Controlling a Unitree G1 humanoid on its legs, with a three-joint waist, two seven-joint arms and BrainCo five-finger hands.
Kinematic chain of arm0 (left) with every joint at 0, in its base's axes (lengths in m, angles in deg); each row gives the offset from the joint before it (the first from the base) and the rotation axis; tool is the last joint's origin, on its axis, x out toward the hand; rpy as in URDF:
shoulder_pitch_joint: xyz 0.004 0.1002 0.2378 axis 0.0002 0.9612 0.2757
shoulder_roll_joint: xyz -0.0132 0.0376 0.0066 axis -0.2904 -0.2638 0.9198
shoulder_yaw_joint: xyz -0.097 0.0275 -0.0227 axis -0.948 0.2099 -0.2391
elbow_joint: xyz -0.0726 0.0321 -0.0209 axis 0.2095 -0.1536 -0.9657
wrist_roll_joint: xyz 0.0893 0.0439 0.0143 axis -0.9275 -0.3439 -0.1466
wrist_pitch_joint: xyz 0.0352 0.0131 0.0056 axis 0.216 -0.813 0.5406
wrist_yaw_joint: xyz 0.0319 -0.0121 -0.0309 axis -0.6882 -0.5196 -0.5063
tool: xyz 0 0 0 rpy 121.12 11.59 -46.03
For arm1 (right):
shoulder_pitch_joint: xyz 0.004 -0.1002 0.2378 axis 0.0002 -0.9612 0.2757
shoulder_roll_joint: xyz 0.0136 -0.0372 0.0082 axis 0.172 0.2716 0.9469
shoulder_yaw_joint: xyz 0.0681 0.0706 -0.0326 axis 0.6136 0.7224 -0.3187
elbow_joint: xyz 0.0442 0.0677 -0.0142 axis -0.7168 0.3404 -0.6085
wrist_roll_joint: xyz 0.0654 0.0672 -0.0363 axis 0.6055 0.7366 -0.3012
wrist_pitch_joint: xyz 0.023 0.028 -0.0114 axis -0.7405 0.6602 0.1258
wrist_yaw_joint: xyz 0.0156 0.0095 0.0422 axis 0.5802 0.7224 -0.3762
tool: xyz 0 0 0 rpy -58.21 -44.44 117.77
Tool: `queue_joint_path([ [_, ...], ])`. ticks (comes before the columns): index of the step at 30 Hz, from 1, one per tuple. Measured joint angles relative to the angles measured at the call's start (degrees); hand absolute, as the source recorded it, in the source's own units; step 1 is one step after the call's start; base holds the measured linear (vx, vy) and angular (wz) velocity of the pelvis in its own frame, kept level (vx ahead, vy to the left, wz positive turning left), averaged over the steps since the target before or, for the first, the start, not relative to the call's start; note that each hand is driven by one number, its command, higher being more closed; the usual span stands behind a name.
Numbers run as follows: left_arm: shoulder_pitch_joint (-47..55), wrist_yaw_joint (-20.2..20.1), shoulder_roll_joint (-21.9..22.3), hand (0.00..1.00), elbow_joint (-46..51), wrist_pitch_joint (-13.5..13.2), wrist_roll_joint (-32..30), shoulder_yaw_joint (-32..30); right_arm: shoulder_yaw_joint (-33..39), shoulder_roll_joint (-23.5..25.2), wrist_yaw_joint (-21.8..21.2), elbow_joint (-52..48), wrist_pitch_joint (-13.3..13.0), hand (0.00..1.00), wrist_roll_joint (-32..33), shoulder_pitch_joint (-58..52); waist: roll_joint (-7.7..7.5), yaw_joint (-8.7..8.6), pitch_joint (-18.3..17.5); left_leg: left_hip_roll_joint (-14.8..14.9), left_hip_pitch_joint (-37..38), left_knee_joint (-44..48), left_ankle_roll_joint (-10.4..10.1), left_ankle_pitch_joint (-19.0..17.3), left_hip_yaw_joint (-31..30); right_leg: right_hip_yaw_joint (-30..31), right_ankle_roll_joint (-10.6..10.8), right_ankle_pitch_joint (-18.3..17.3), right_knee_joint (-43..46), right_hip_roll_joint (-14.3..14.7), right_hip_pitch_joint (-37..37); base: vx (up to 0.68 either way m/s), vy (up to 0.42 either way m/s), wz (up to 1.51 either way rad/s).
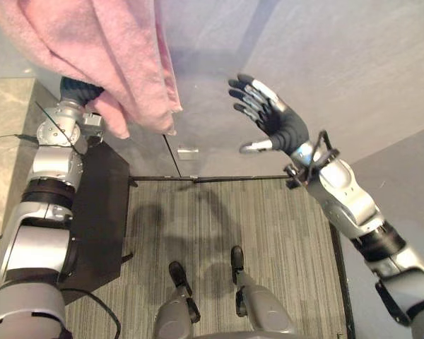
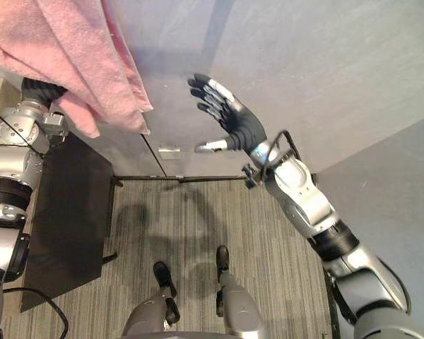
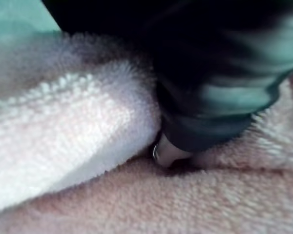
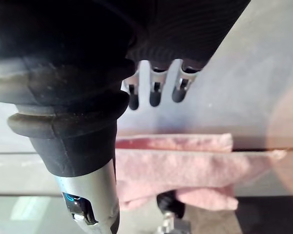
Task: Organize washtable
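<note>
**Left eye view.** A pink towel is hanging in thick folds at the upper left. It is draping over the robot's left hand, which is sitting raised beneath it. That hand is gripping the cloth. The right hand is hovering to the right, apart from the towel. It is spread wide and flat, holding nothing, with its palm facing left, toward the towel.

**Right eye view.** A seam is running down the grey front, with a small silver tab just beside it and a dark rail lying along its foot. Striped grey carpet is covering the floor below. A dark cabinet is standing on the robot's left.

**Left wrist view.** The dark ribbed cover is pressing into the towel's soft pile, and plump folds are bulging round it.

**Right wrist view.** Straight, dark-tipped fingers are pointing toward the grey surface. Farther off, the towel is hanging over the left hand, with the left wrist beneath it.

**The step in hand.** It looks like tidying the towel, by folding or hanging it. The towel seems heavy and limp, so the left hand probably needs a firm hold through one thick fold, or the cloth may slide off. The right hand would do best taking the free hanging corner rather than the bulk, so the towel opens flat.
</note>
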Motion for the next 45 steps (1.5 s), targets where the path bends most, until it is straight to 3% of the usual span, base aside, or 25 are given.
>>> queue_joint_path([
  [5, -0.8, 0.2, 0.8, 1.0, 1.3, 0.0, 0.8, 1.9, -7.4, 1.5, 2.7, 17.3, 2.4, 0.0, 5.7, 14.7, 0.19, 1.19, 0.0, -0.1, -0.3, 0.0, 0.3, 0.5, -0.9, -0.5, 0.1, 0.3, 0.0, -0.3, 0.0, -0.01, 0.005, 0.06],
  [10, -2.5, 1.2, 3.2, 1.0, 1.3, 0.1, 1.8, 2.5, -7.5, 12.0, 7.0, 37.3, 5.0, 0.0, 10.0, 27.2, 1.54, 2.69, 0.0, -0.2, -0.7, 0.1, 0.7, 0.9, -1.5, -1.7, 0.3, 0.6, 0.1, -0.6, 0.0, -0.01, 0.013, 0.08],
  [13, -3.1, 1.2, 3.8, 1.0, 1.3, 0.1, 2.2, 2.5, -5.8, 16.6, 8.9, 42.8, 5.7, 0.0, 9.8, 30.3, 2.22, 3.96, 0.2, -0.1, -0.8, 0.5, 0.7, 1.0, -1.7, -1.8, 0.3, 0.6, 0.2, -0.7, 0.2, 0.0, 0.003, 0.03],
  [22, -4.1, 1.2, 7.2, 1.0, 1.3, 0.2, 2.2, 2.2, 5.4, 27.1, 13.0, 56.3, 7.3, 0.0, 5.9, 37.8, 2.93, 3.97, 0.4, -0.6, -1.7, -0.3, 0.6, 2.6, -5.3, -5.2, 0.3, 0.6, 0.1, -0.8, 0.7, 0.0, 0.014, 0.18],
  [30, -4.9, 1.5, 9.9, 1.0, 0.8, 0.2, 2.2, 2.2, 10.1, 33.8, 15.4, 59.3, 6.8, 0.0, 6.0, 42.7, 4.57, 4.19, 0.5, -0.9, -2.7, -0.3, 0.6, 3.2, -7.0, -6.8, 0.2, 0.7, 0.0, -1.2, 0.7, 0.02, 0.024, 0.12],
  [31, -5.4, 1.7, 10.5, 1.0, 0.2, 0.2, 2.2, 2.2, 10.1, 33.7, 15.6, 59.4, 6.5, 1.0, 5.9, 42.7, 4.59, 4.1, 0.5, -1.0, -2.9, -0.3, 0.6, 3.3, -7.3, -7.1, 0.1, 0.7, 0.0, -1.2, 0.7, 0.03, 0.021, 0.08],
  [41, -7.1, 2.6, 11.8, 1.0, -1.6, 0.2, 1.6, 2.2, 12.0, 33.8, 16.7, 59.5, 5.1, 1.0, 2.9, 46.0, 4.6, 3.93, 0.6, -1.0, -3.2, -0.2, 0.6, 3.4, -7.7, -7.8, 0.1, 0.7, 0.0, -1.3, 0.6, 0.04, 0.017, 0.03],
  [45, -7.2, 3.5, 10.8, 1.0, -1.5, 0.2, 1.5, 1.4, 14.0, 31.2, 16.4, 58.1, 4.5, 1.0, 1.7, 47.5, 4.6, 3.83, 0.6, -1.2, -3.2, -0.2, 0.6, 3.4, -7.7, -7.7, 0.1, 0.7, 0.0, -1.6, 0.7, 0.04, 0.024, 0.02],
])
